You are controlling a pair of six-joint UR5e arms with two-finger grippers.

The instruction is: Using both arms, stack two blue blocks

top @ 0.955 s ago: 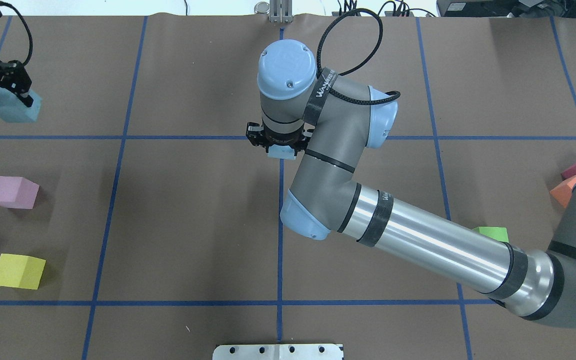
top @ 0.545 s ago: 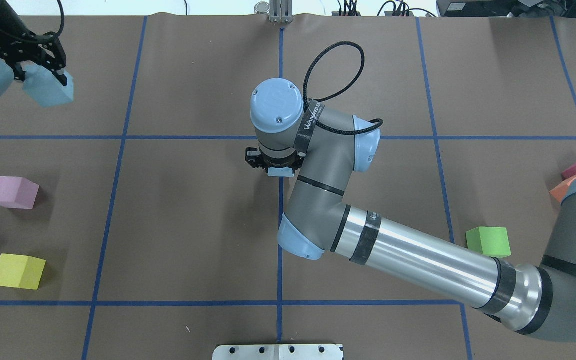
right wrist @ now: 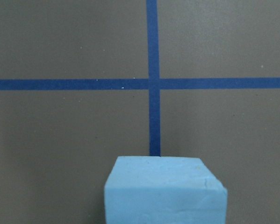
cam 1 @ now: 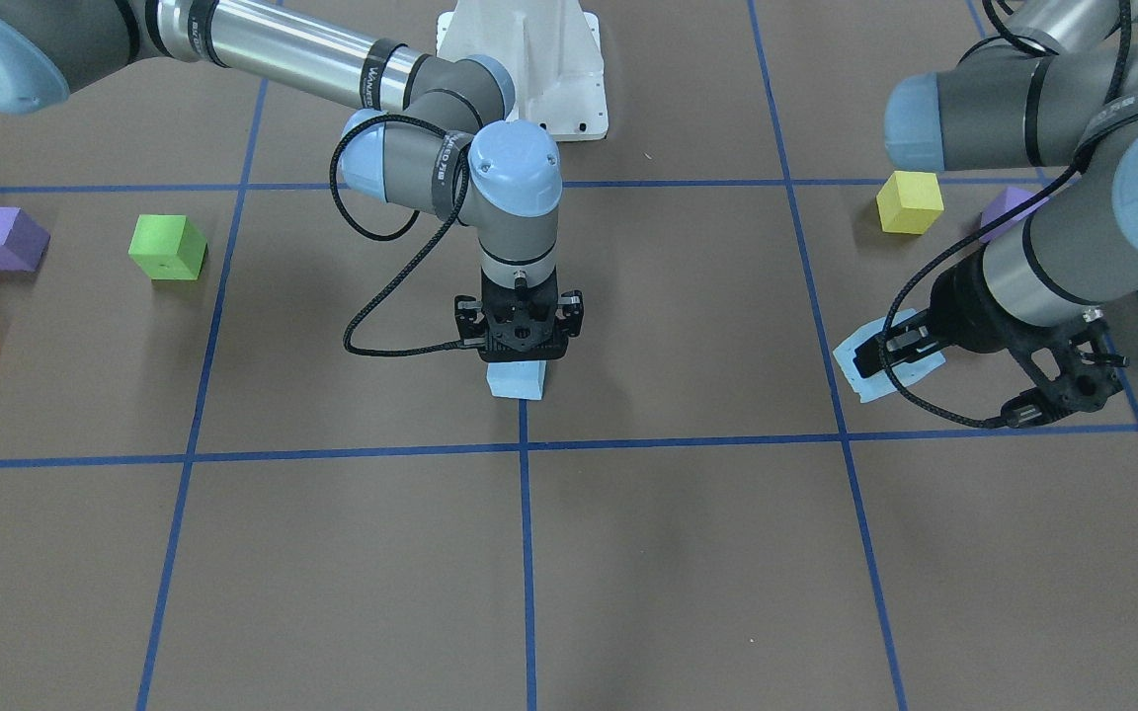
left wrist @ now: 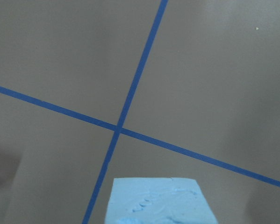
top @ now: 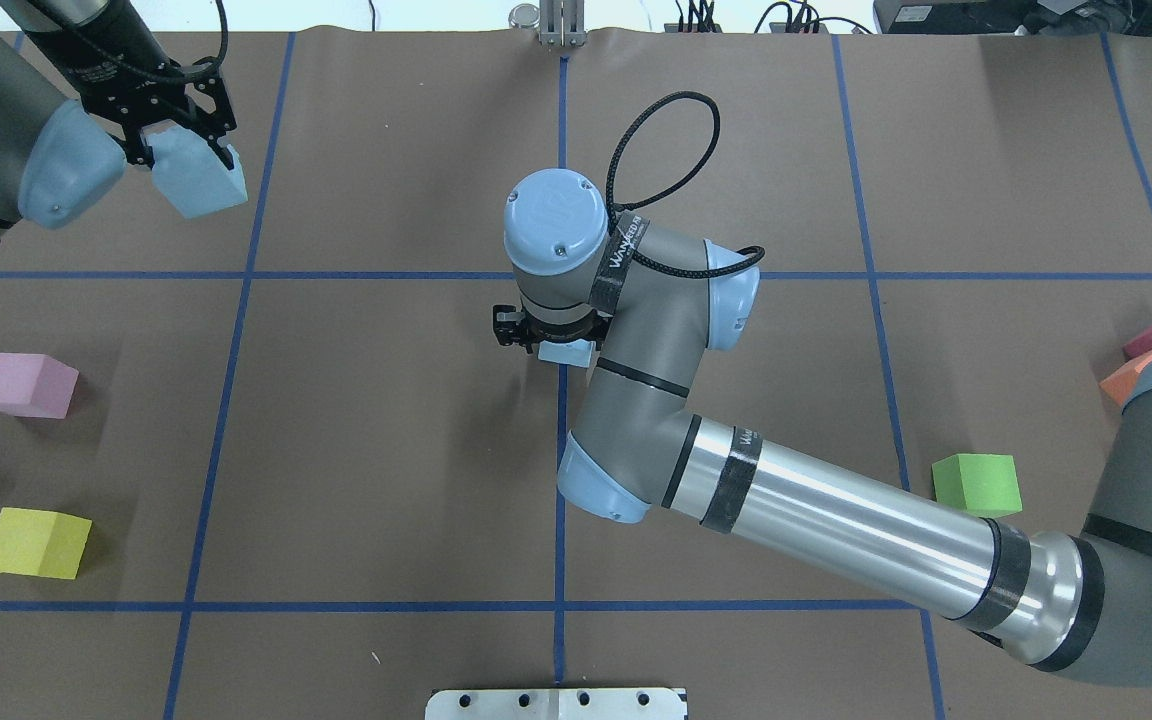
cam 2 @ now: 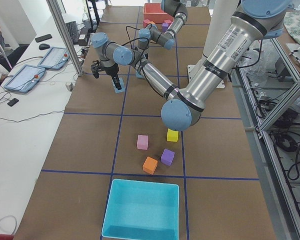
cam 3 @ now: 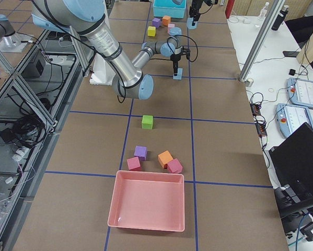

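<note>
Two grippers over the brown, blue-taped table (top: 386, 470): left gripper (top: 179, 140) clamps outer blue block (top: 200, 180), right gripper (top: 548, 340) lets go of centre blue block (top: 567, 352).

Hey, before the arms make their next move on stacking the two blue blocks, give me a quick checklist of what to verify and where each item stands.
1. Right gripper grips the centre blue block: no, it is letting go.
2. Centre blue block seated on the table: ok, it rests there.
3. Left gripper grips the other blue block: ok.
4. Other blue block level: not ok, it is tilted.
5. Other blue block above the centre blue block: not ok, it is far off to the side.
6. Top of the centre blue block free: not ok, the right gripper covers it.
</note>
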